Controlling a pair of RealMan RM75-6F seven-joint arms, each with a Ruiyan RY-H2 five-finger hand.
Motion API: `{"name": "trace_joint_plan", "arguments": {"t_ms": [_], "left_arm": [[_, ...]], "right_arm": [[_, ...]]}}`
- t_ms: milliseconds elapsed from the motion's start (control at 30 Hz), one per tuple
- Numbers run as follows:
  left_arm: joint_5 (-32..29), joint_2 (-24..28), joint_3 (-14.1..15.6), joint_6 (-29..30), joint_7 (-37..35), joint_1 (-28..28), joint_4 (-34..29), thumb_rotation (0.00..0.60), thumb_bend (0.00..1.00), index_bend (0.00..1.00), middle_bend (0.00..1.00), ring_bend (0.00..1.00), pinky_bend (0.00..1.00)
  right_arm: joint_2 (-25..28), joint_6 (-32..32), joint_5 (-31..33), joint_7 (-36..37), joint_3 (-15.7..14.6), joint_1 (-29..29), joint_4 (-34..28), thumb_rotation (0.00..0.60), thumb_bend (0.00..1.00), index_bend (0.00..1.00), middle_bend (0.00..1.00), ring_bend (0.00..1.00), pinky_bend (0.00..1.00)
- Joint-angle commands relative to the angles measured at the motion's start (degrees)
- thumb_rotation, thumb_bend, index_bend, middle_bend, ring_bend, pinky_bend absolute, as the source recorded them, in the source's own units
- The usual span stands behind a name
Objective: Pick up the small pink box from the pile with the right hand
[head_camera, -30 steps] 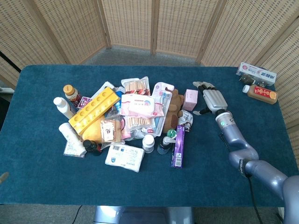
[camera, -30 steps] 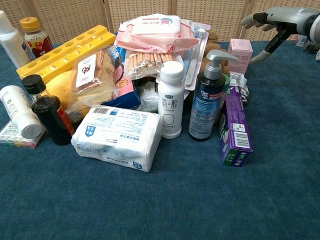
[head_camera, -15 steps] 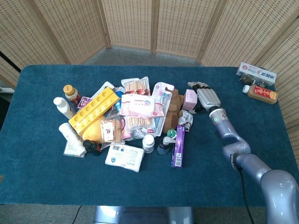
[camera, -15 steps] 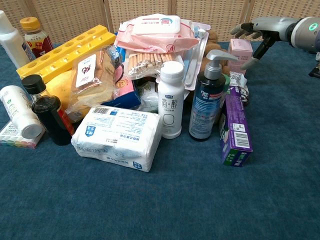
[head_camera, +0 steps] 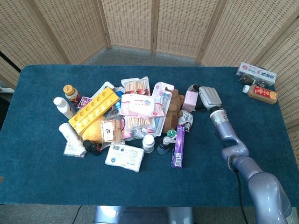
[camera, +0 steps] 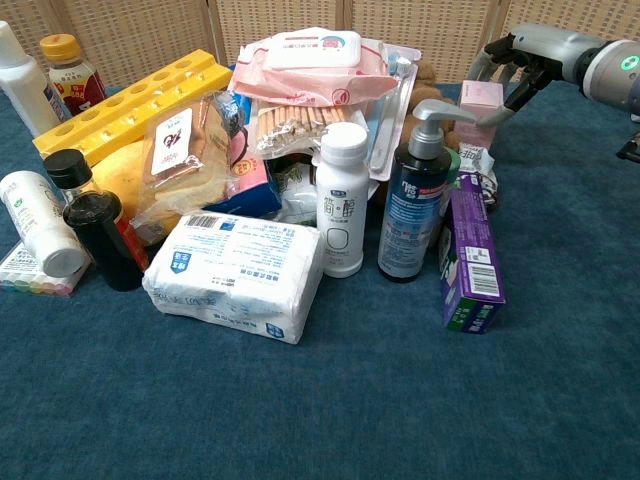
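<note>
Pink box (head_camera: 190,99): upright at the pile's edge, directly against your right hand (head_camera: 205,95), whose fingers (camera: 497,52) curl around its far side and thumb reaches its side. Whether you grip it, cannot tell. Purple carton (camera: 469,255) lies nearer.

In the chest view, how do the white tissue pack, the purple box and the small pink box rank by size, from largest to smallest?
1. white tissue pack
2. purple box
3. small pink box

The pink box stands farthest from the camera, so it may look smaller than it is.

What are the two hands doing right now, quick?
Left hand: not in view in either camera.
Right hand: fingers apart around the small pink box, at the pile's right edge; a firm hold cannot be told.
</note>
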Motion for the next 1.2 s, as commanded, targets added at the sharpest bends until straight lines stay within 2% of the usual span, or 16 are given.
{"name": "trace_joint_plan", "arguments": {"t_ms": [33,267,467,567,767,1000,1200], "left_arm": [[0.0,0.0,-0.1,0.0,0.0,-0.1,0.0,0.6,0.0,0.0,0.0,0.0,0.0],[-0.3,-0.2,-0.4,-0.8,-0.2,-0.5,0.3,0.6,0.0,0.0,0.0,0.0,0.0],[-0.7,-1.0,-0.7,-2.2,-0.7,-1.4,1.0,0.6,0.0,0.0,0.0,0.0,0.0],[-0.9,-1.3,-0.9,-3.0,-1.0,-1.9,1.5,0.6,0.0,0.0,0.0,0.0,0.0],[-1.1,-2.0,-1.5,-4.6,-2.0,-3.2,2.6,0.6,0.0,0.0,0.0,0.0,0.0],[-1.0,-2.7,-1.9,-6.2,-4.2,-4.4,4.5,0.6,0.0,0.0,0.0,0.0,0.0],[-0.6,-3.3,-1.8,-6.9,-6.6,-4.8,6.5,0.6,0.0,0.0,0.0,0.0,0.0]], "right_arm": [[-1.0,1.0,0.2,0.5,-0.1,-0.3,1.4,0.6,0.09,0.53,0.58,0.58,0.7],[-0.8,2.8,0.4,0.9,0.0,-1.1,1.6,0.6,0.12,0.57,0.61,0.61,0.73],[2.9,8.0,0.2,-0.1,0.0,-3.6,-4.0,0.6,0.14,0.58,0.62,0.62,0.73],[5.9,10.6,0.6,-1.7,0.5,-5.1,-9.1,0.6,0.14,0.59,0.63,0.62,0.73],[14.4,15.6,1.7,-7.7,2.1,-8.2,-23.3,0.6,0.13,0.59,0.63,0.62,0.73],[25.6,19.4,5.1,-16.9,6.3,-10.6,-42.8,0.6,0.13,0.59,0.64,0.64,0.74],[32.8,21.4,7.7,-23.1,9.6,-11.7,-54.4,0.6,0.13,0.59,0.64,0.64,0.74]]}}
